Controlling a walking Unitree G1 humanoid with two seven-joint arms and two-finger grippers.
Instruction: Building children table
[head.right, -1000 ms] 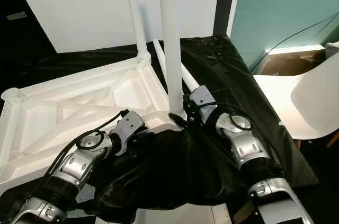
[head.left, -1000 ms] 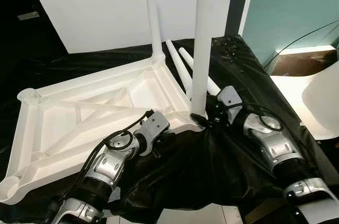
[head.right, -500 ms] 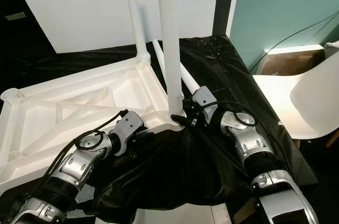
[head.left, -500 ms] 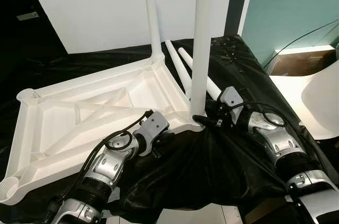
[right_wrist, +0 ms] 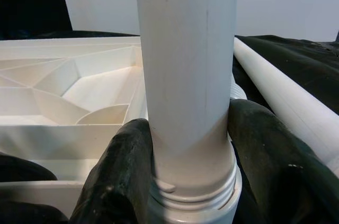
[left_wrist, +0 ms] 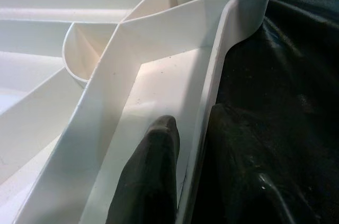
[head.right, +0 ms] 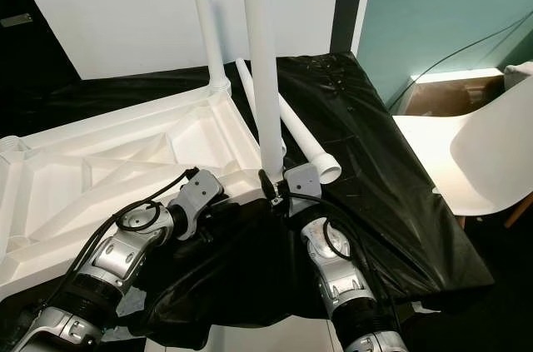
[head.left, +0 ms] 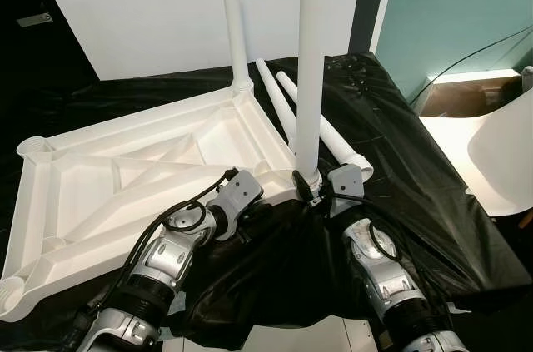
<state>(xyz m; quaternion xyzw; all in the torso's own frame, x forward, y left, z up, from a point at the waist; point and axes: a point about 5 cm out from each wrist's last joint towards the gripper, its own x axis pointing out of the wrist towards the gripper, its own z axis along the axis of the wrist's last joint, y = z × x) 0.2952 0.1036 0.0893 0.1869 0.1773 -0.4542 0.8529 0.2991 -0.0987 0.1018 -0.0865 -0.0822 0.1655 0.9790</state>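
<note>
Eye views: the white plastic tabletop [head.left: 141,177] lies upside down on the surface, which is covered with a black sheet [head.left: 400,169]. Its underside shows raised ribs crossing diagonally and a round socket at each corner. Two white legs stand upright in it: the far leg [head.left: 231,19] in the back corner, the near leg [head.left: 306,61] in the corner closest to my arms. Both run out of the top of the picture. Two loose legs [head.left: 287,106] lie side by side on the sheet just behind the near leg. A white chair [head.right: 491,161] stands off to my right, cut by the edge.

My left gripper [head.left: 265,209] is at the tabletop's near edge; my right gripper [head.left: 310,192] is at the foot of the near leg. The fingers are hard to make out here against the black sheet.

Left wrist view: my left gripper [left_wrist: 193,144] is narrowly open, one finger on each side of the tabletop's rim wall, pinching it. The outer finger blends into the sheet.

Right wrist view: my right gripper [right_wrist: 192,144] clamps the near leg just above its threaded collar, one finger on each side, touching.
</note>
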